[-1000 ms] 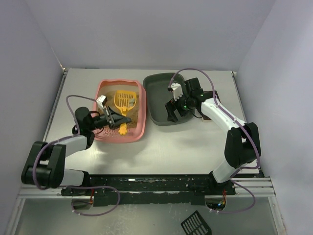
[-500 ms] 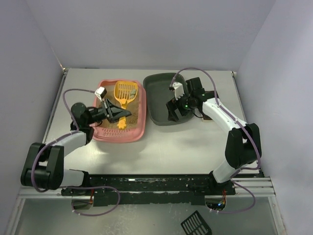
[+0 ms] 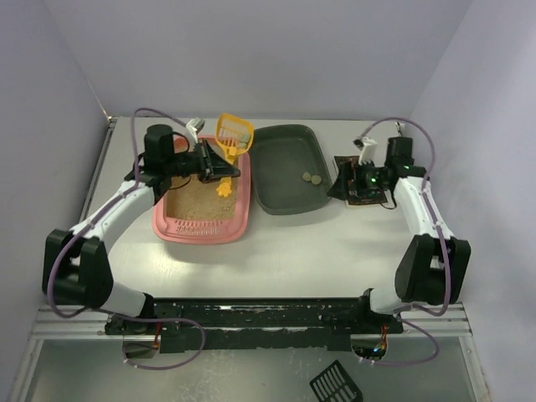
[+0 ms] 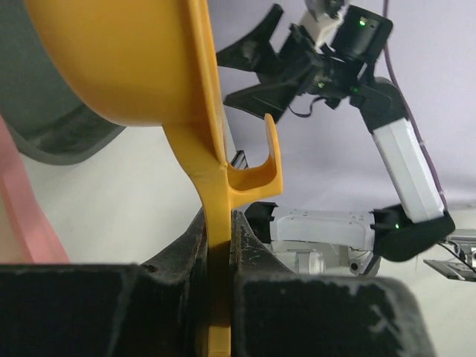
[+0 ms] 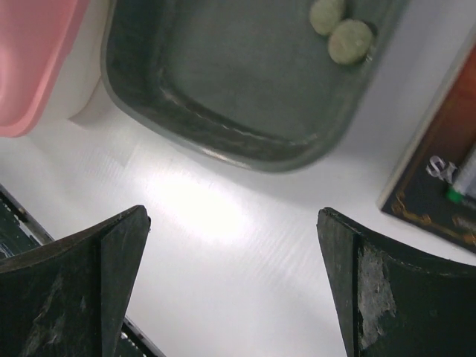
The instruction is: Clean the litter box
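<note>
From above, the pink litter box [image 3: 201, 232] sits on the counter [image 3: 276, 268] in front of my left arm. The grey tray [image 3: 280, 194] is just beside it, on its right. My left fingers [image 3: 211, 170] are shut tight on the handle of the yellow scoop [image 3: 235, 134]. The scoop is lifted over the far right corner of the litter box, close to the grey tray. The sand looks flat, and I see no lumps on top of it. Two small round lumps [image 3: 311, 178] lie in the grey tray. My right fingers [image 3: 342, 186] are spread wide and hold nothing. They hang over the counter to the right of the grey tray, near a dark flat card [image 3: 368, 198].

From my left wrist, the scoop handle is pinched between my two fingers. I only see the bottom of the scoop, so I cannot tell if anything is inside it.

From my right wrist, my fingers are far apart with only bare counter between them. The tray with the two lumps is ahead, and a bit of the pink box shows at the corner.

I think the job is far along, since lumps are already in the tray. What may be left is tipping out the scoop, checking the sand for hidden lumps, and putting the scoop down.
</note>
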### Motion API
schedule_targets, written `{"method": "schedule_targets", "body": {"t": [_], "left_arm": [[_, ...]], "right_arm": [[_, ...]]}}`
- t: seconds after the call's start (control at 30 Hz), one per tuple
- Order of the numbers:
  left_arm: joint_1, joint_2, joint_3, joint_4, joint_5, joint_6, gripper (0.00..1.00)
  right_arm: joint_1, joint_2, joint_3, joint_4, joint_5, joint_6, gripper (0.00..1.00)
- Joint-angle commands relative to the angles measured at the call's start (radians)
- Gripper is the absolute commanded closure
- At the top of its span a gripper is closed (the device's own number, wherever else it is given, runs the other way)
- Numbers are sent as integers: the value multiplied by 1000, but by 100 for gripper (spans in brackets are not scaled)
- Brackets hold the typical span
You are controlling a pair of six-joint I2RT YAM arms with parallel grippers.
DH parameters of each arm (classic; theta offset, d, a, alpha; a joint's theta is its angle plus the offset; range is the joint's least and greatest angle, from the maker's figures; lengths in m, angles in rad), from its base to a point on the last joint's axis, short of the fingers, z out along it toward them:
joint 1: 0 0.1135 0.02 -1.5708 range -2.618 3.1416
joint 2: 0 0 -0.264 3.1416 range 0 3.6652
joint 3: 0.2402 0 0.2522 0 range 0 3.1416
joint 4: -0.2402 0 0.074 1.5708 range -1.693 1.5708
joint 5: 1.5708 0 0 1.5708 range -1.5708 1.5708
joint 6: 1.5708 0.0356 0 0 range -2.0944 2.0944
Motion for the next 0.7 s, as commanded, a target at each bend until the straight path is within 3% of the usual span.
{"method": "schedule_targets", "body": {"t": [0.0,0.07,0.2,0.4,0.67], "left_arm": [[-73,114,161,-143,-74,98,93],[-102,181,257,-210,-110,130,93],[-173,353,520,-534,-309,296,93],[-357,610,928,-925,-766,496,93],[-549,804,1105,-1106,-1219,569,93]], "right_arm": [[-118,-95,-71,-78,-86,-54,3],[-155,-129,-138,-47,-108,-32,3],[-202,-190,-264,56,-143,7,3],[-229,-193,-282,75,-117,-14,3],[-231,-174,-273,74,-124,-23,3]]}}
